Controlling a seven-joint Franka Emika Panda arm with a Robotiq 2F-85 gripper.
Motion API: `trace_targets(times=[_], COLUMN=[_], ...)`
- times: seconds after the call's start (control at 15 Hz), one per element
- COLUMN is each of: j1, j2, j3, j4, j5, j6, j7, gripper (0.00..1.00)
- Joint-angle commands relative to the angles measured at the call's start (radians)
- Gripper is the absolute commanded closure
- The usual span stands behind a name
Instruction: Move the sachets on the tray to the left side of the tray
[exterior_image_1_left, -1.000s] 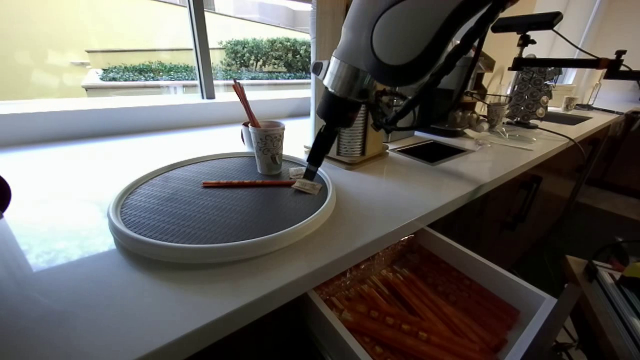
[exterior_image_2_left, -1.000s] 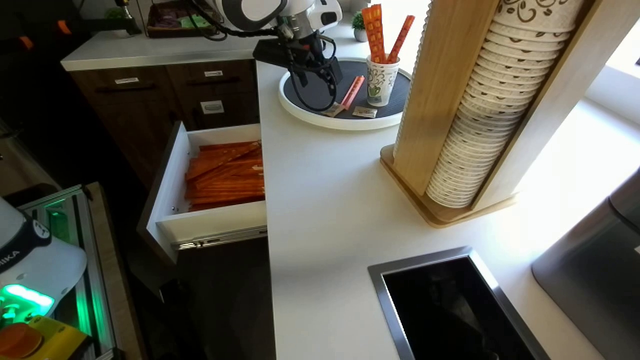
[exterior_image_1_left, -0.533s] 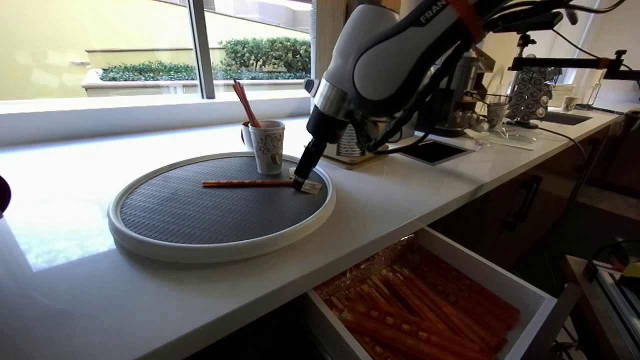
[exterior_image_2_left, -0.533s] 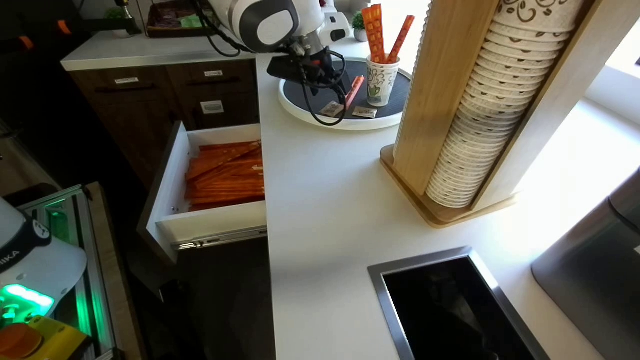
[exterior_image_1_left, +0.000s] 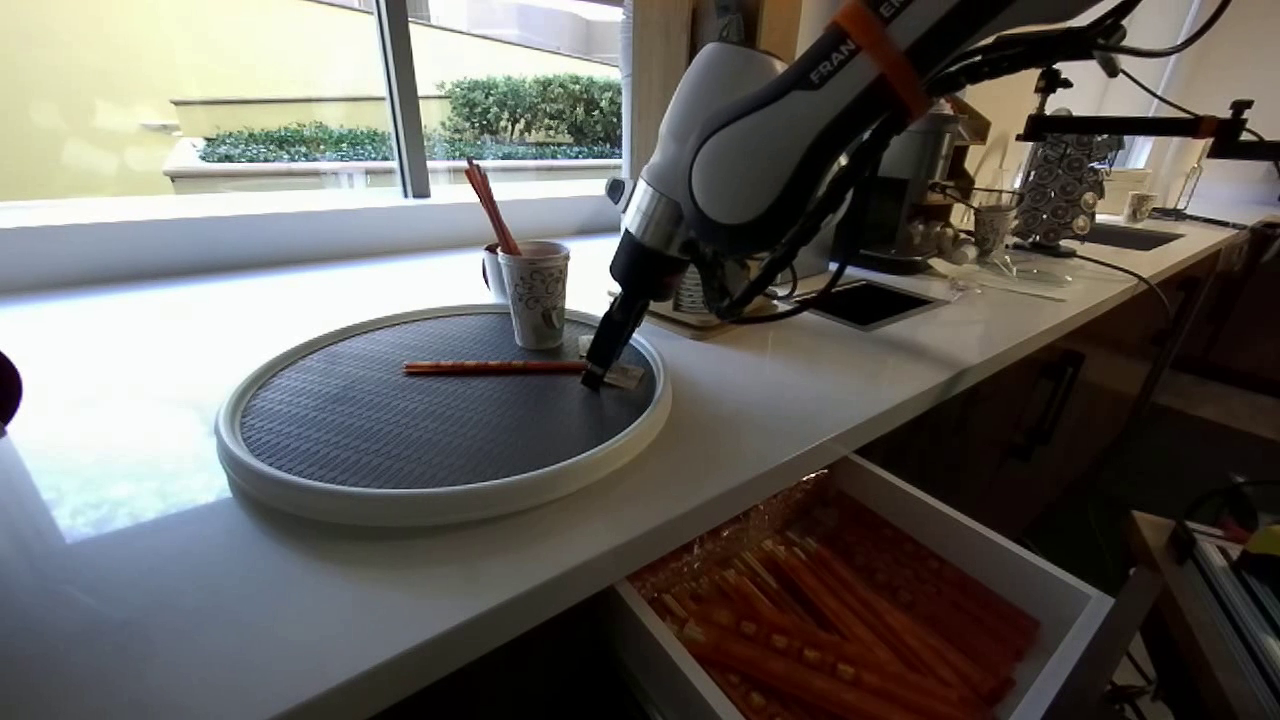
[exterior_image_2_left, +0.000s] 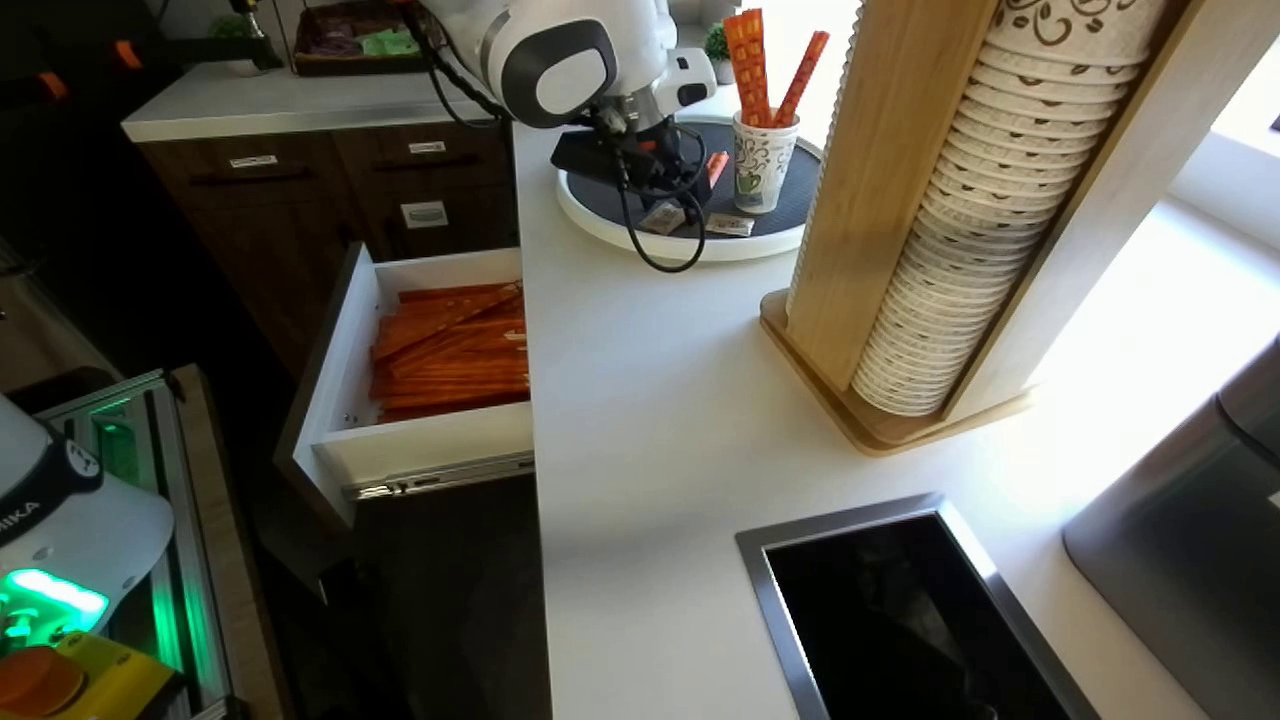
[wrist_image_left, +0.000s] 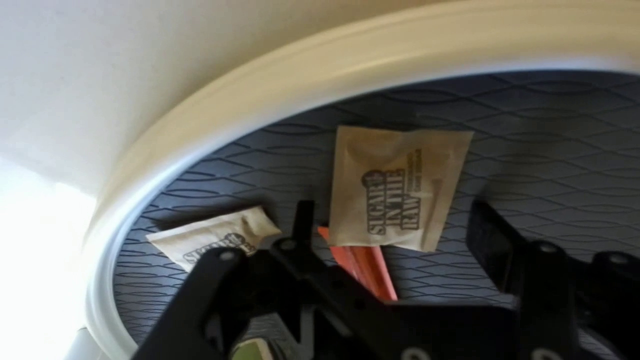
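Two sachets lie flat on the round dark-grey tray (exterior_image_1_left: 400, 507), near its white rim. The nearer sachet (wrist_image_left: 400, 185) lies between my finger tips in the wrist view, over the end of a red stick; it also shows in both exterior views (exterior_image_1_left: 627, 376) (exterior_image_2_left: 662, 217), partly behind my gripper in one. The further sachet (wrist_image_left: 215, 237) lies left of my left finger, partly covered by it; it also shows in an exterior view (exterior_image_2_left: 730, 225). My gripper (wrist_image_left: 392, 215) is open and empty, tilted low over the tray (exterior_image_1_left: 592, 382), its fingers on either side of the nearer sachet, apart from it.
The red stick (exterior_image_1_left: 490, 368) lies across the tray. A patterned paper cup (exterior_image_1_left: 540, 300) with orange-red sticks stands at the tray's back. An open drawer (exterior_image_2_left: 430, 445) full of sticks juts out below the counter. A wooden cup holder (exterior_image_2_left: 900, 300) stands beside the tray.
My gripper has moved down and toward the counter's back, from beside the sachets to over the nearer one. Sachets, stick and cup show no clear movement.
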Motion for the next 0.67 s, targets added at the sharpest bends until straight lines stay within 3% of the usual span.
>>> trace_targets(times=[0.0, 0.27, 0.4, 0.6], j1=[-0.010, -0.006, -0.005, -0.007], j2=[0.022, 0.007, -0.002, -0.029], j3=[0.010, 0.003, 0.003, 0.013], j4=[0.018, 0.016, 0.014, 0.007], j5=[-0.024, -0.032, -0.033, -0.025], j6=[0.019, 0.013, 0.008, 0.005], j7=[0.023, 0.035, 0.041, 0.043], gripper=[0.45, 0.57, 0.68, 0.94])
